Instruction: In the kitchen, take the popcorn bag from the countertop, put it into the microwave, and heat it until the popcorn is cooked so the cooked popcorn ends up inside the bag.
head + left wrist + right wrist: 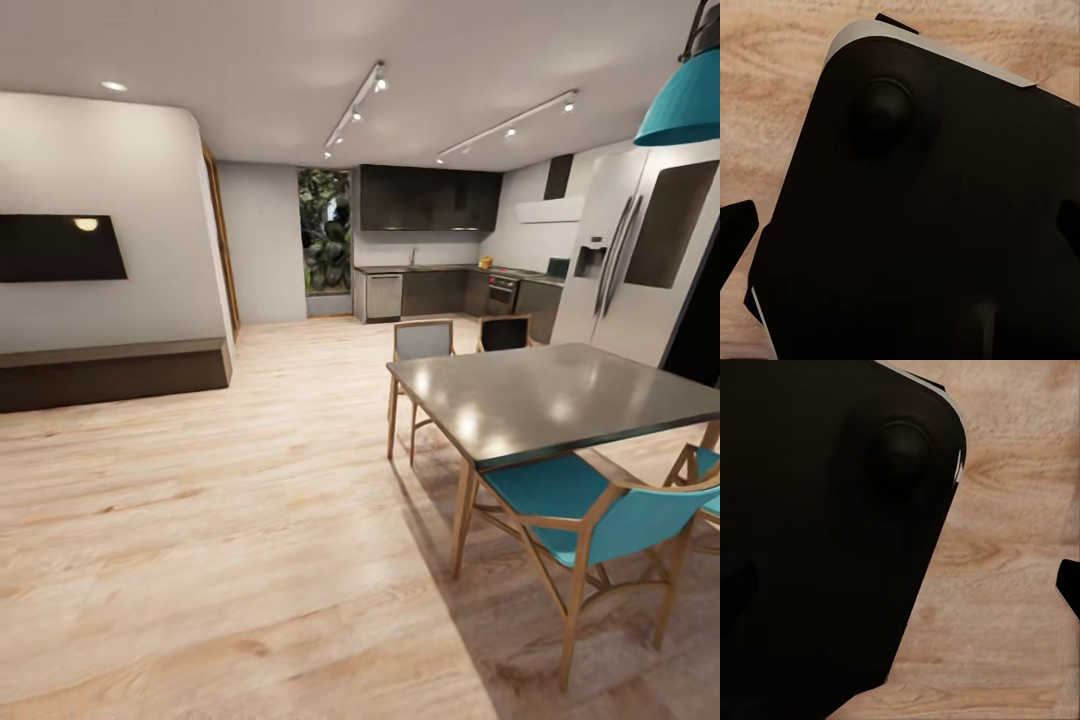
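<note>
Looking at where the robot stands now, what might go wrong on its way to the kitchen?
The dining table and the blue chair stand close on the right, so the base could clip them while driving to the kitchen. From this far, the popcorn bag cannot be made out on the countertop.

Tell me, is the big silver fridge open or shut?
Shut. Both doors of the fridge lie flush, with no gap between them.

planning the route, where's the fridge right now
In the head view the fridge stands at the right, behind the dining table, with the far kitchen counter to its left.
</note>
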{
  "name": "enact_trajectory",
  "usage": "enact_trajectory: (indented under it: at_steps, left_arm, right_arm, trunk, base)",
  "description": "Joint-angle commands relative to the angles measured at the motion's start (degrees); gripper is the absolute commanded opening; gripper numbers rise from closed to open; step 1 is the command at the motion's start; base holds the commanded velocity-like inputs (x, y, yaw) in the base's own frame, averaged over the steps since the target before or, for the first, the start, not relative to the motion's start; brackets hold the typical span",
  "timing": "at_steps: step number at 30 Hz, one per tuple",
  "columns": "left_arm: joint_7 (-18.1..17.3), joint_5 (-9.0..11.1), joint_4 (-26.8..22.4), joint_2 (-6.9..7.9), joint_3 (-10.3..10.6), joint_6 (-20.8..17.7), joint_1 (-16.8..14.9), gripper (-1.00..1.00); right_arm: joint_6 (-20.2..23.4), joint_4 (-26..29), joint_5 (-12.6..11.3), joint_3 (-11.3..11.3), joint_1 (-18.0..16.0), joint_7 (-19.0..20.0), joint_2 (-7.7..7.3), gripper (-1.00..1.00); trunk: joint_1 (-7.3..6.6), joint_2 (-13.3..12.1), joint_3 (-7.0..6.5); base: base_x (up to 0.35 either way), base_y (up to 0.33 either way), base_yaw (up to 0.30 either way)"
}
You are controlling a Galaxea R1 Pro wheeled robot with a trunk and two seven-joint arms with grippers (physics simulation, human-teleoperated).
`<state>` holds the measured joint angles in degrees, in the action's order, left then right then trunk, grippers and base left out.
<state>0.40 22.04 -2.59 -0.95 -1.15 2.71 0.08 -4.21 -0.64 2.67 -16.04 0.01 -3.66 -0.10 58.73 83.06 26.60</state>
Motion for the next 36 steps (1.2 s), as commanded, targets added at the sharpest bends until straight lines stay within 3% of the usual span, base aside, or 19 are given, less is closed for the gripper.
enact_trajectory:
  at_steps: [1,36]
  left_arm:
    - [0.0,0.2,0.0,-0.02,-0.1,0.1,0.0,1.0]
    - [0.0,0.2,-0.1,-0.02,-0.1,0.1,0.0,1.0]
  right_arm:
    - [-0.2,-0.1,0.3,-0.1,0.0,-0.2,0.05,1.0]
    - [-0.4,-0.1,0.1,-0.3,0.0,-0.2,-0.5,1.0]
  trunk:
    - [0.0,0.0,0.03]
    - [0.0,0.0,0.03]
  base:
    - [0.0,0.0,0.295]
    - [0.0,0.0,0.295]
